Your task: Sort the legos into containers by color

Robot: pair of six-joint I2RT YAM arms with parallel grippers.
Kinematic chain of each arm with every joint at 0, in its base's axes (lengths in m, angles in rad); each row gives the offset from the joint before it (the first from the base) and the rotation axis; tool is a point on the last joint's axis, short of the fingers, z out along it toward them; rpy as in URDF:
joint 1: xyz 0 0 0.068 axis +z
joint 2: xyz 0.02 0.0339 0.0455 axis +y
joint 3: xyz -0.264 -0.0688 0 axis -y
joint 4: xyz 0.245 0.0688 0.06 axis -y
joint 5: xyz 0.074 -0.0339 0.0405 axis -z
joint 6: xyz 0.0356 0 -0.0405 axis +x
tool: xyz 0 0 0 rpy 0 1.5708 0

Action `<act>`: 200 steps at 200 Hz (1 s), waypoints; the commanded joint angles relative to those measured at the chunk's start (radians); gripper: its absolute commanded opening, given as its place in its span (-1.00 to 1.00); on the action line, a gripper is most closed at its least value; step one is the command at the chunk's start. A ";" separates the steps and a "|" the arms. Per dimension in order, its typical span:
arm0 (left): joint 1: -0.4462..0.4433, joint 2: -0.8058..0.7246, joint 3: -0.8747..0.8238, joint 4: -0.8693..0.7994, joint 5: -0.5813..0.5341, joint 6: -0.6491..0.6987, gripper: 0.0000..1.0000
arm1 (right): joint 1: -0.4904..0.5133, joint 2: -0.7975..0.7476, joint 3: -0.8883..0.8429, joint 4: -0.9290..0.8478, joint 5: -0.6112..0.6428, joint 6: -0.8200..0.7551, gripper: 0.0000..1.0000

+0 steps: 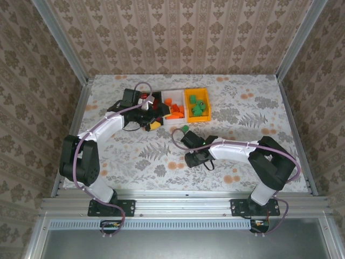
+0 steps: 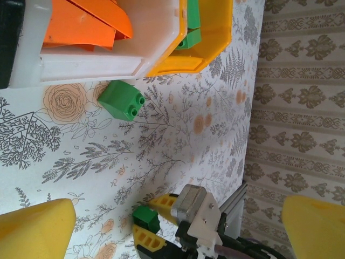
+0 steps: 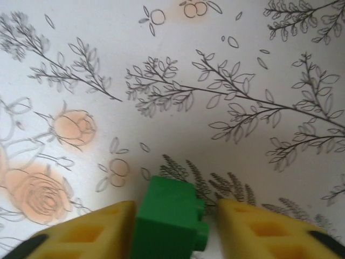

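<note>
Squarely between the yellow fingers (image 3: 91, 232) of the right gripper (image 3: 173, 210) sits a green lego brick (image 3: 170, 221). It lies flush against one finger, with a sliver of gap at the other (so I cannot tell whether the pinch has landed). Beyond its fingertips a second green brick (image 2: 122, 98) lies loose on the floral tabletop (image 3: 215, 81), just beside the white bin (image 2: 91, 67) of orange bricks (image 2: 81, 24) and the orange-yellow bin (image 2: 215, 38). By those bins hangs the left gripper (image 1: 150, 120), fingers spread wide.
</note>
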 commanded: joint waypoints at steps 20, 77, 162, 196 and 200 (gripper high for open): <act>0.004 -0.021 0.020 -0.009 0.015 0.006 1.00 | 0.025 -0.009 0.035 0.031 0.009 0.014 -0.41; 0.018 -0.032 0.016 -0.009 0.004 0.002 1.00 | -0.177 -0.012 0.244 0.073 0.140 -0.058 -0.42; 0.037 -0.034 0.014 -0.013 0.003 0.005 1.00 | -0.414 0.486 0.883 -0.082 0.129 -0.113 -0.41; 0.036 -0.031 0.014 -0.010 0.006 0.003 0.99 | -0.427 0.528 0.976 -0.106 0.141 -0.136 0.07; 0.037 -0.031 0.014 -0.009 0.007 0.001 0.99 | -0.426 0.523 0.977 -0.106 0.145 -0.137 0.15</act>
